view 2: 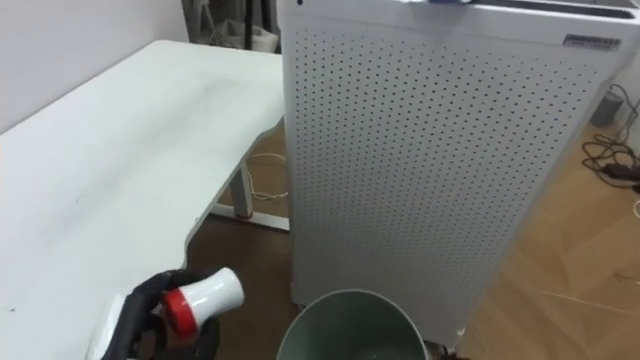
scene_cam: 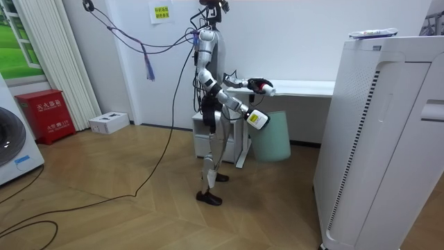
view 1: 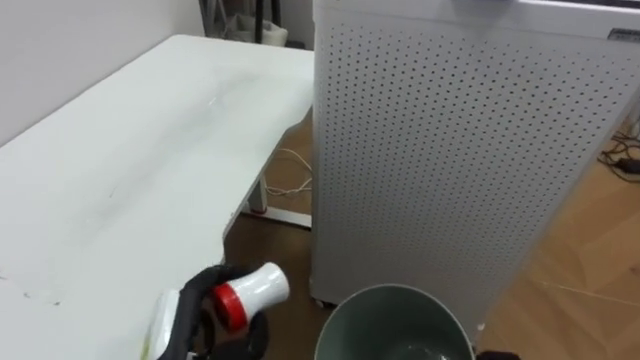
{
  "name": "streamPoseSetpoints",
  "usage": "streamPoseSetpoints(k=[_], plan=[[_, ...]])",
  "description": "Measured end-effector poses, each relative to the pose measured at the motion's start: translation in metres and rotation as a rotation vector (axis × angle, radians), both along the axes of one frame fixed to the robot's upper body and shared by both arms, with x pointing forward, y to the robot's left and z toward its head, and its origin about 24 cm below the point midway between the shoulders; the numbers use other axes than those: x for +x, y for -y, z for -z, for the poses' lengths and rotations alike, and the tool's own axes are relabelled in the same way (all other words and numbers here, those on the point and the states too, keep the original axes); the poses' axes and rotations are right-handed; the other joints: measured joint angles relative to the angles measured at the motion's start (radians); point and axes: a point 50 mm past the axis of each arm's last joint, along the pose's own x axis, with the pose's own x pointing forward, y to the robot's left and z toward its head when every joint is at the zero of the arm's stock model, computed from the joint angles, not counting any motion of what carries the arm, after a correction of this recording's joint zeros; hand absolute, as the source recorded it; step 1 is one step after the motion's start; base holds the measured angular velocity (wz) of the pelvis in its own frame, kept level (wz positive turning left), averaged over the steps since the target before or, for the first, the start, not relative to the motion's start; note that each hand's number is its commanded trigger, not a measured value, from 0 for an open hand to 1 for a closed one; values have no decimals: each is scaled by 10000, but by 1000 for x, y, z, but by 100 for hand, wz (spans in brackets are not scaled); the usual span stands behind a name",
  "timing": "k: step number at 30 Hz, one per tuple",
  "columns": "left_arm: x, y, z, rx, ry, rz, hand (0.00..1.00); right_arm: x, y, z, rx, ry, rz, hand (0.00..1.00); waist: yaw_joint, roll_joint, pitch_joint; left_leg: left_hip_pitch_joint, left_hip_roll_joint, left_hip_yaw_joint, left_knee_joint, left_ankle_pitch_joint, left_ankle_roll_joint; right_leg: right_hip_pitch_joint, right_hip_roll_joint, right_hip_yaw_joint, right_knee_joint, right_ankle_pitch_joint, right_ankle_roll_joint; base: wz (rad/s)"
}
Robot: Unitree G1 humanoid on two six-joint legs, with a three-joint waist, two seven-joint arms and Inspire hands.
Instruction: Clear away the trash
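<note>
Bottle (view 1: 255, 290), white with a red band, held in the left hand (view 1: 192, 318) at the lower left of the eye views. The dark fingers curl round its red-banded end, and the white end points toward the bin (view 1: 395, 293). The bottle lies past the bench (view 1: 120, 170) edge, over the wooden floor, near the bin's rim but not above its opening. The bin is held up open by the right hand, well short of a tall perforated white unit (view 1: 450, 150). A white cable (view 1: 292, 178) lies on the floor under the bench.

Room view: the robot stands upright at the bench, facing the room view's right. The left hand carries the bottle well above bench height. The right hand (scene_cam: 257, 119) hangs lower, holding the bin; its fingers are nearly closed.
</note>
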Motion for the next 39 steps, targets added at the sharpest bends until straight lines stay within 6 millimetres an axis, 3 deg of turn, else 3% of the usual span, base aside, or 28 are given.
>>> streamPoseSetpoints(k=[7,14,15,16,27,39], plan=[[-2,16,4,-7,-621,1518,100,8,-4,-7,35,413,-179,100,-30,-24,31,94,46,295,-10,-1,0,-209,9,407,174,0,0,-20],[-5,27,10,-27,-876,2018,100,18,-25,-12,197,820,-891,100,-187,-53,61,-208,56,476,-20,18,33,-795,-7,639,517,3,-6,-11],[-6,28,13,-1,-1027,2074,78,18,-30,-11,266,827,-1071,100,-190,-52,63,-225,68,514,-18,18,34,-829,3,666,520,13,-19,-14],[-6,28,14,7,-1100,2087,0,19,-32,-11,323,836,-1101,100,-202,-49,67,-246,70,516,-19,16,37,-850,6,666,520,18,-26,-6],[12,36,22,286,-1343,2399,0,30,-50,-16,597,1127,-1531,100,-244,109,189,-1007,111,667,138,26,58,-1801,-4,717,881,37,-51,-4],[22,39,34,432,-1835,2146,0,28,-53,-8,610,687,-1616,100,-311,216,200,-1696,102,638,294,30,65,-2587,2,958,1044,37,-51,-5]])
